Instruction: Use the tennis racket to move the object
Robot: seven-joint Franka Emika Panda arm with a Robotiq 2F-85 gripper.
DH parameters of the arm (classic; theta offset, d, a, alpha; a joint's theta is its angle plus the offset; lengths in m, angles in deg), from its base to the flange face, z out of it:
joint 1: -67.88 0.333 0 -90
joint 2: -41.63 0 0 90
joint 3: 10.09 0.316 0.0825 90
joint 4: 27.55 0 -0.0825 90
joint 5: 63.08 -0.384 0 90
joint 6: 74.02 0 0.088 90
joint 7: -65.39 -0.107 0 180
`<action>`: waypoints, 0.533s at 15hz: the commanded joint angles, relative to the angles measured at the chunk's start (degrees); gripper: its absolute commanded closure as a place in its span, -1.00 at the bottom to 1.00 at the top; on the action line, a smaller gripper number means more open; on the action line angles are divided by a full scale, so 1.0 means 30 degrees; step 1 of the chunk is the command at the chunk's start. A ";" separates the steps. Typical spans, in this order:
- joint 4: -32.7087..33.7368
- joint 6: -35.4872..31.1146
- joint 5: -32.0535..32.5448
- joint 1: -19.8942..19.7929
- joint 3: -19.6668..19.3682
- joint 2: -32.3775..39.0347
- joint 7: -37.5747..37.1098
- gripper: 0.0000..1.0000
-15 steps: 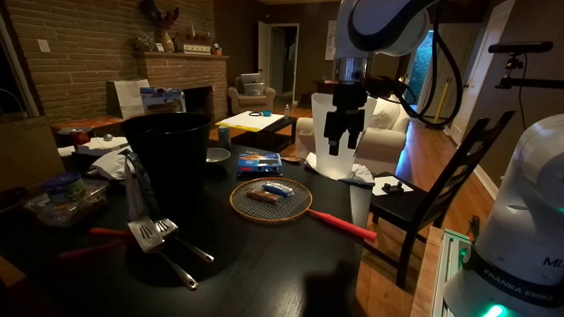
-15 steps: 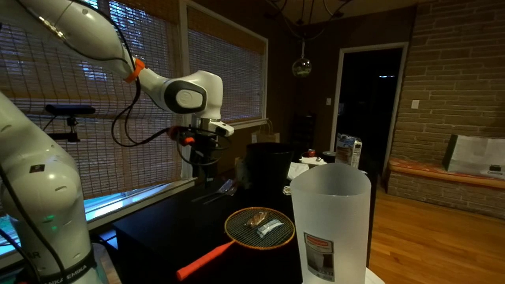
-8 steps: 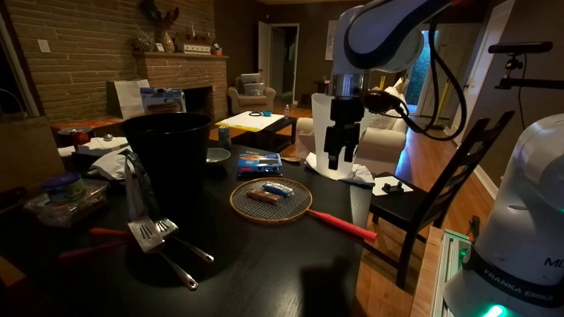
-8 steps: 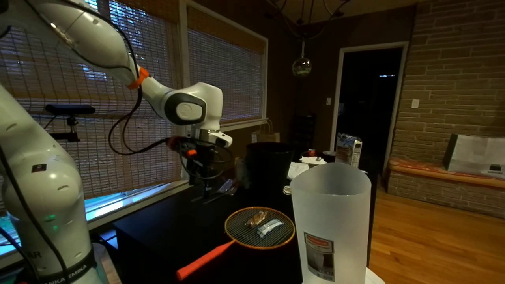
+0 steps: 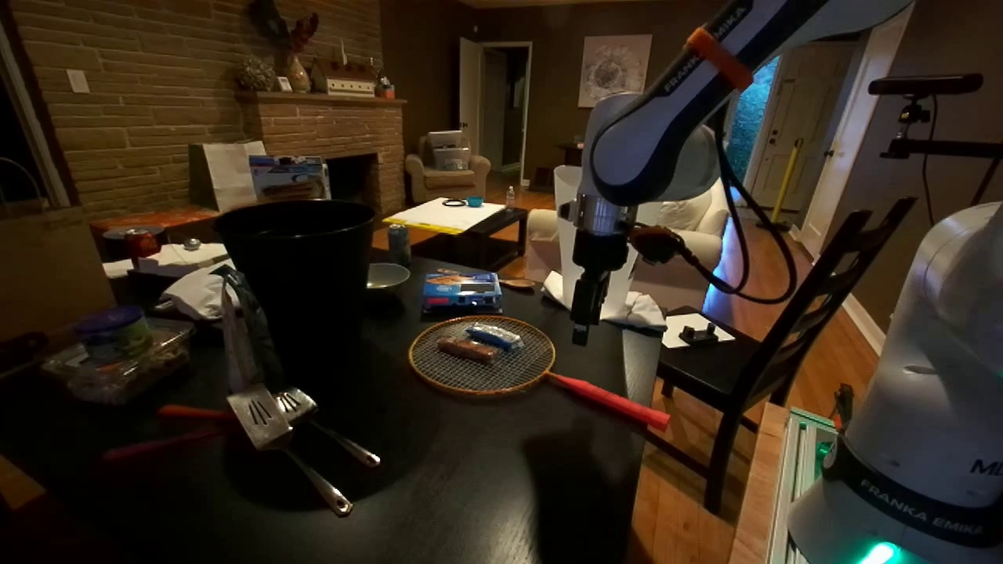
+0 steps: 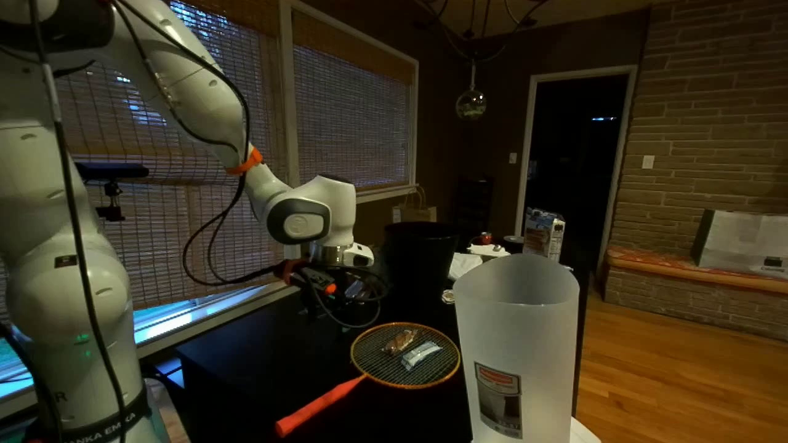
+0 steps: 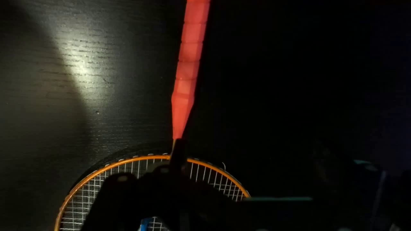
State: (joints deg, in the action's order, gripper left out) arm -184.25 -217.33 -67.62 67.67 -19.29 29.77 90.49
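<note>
The tennis racket (image 5: 521,368) is laid flat on the dark wooden table (image 5: 454,470), its red handle (image 5: 611,399) pointed toward four o'clock in an exterior view. Two small packets are borne on its strings: a brown-wrapped bar (image 5: 468,350) near the middle and a blue-and-silver bar (image 5: 495,337) set just beside it, at two o'clock. Which of them is meant as the object cannot be told. The gripper (image 5: 581,333) is held above the table, near the hoop at about three o'clock. Its fingers are overlapped there and lost in shadow in the wrist view, so whether they are parted or closed cannot be told. In the wrist view the handle is seen toward twelve o'clock, and part of the orange rim is covered by the gripper's dark outline. Around the hoop, a blue box (image 5: 462,291) is placed at twelve o'clock, a frosted wastebasket (image 5: 617,291) at two, a black bin (image 5: 294,274) at ten, and slotted spatulas (image 5: 265,423) between eight and nine.
</note>
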 commanded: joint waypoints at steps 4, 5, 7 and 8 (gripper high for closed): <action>0.0086 -0.2451 -0.0241 -0.0425 0.0204 0.2365 0.1395 -1.00; 0.0162 -0.2727 -0.0226 -0.0579 0.0256 0.2912 0.1533 -1.00; 0.0395 -0.2971 -0.0196 -0.0753 0.0327 0.3617 0.1618 -1.00; 0.0483 -0.2985 -0.0188 -0.0781 0.0350 0.3759 0.1621 -1.00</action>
State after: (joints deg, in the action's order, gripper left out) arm -182.80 -226.47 -68.29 66.87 -19.80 41.17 95.49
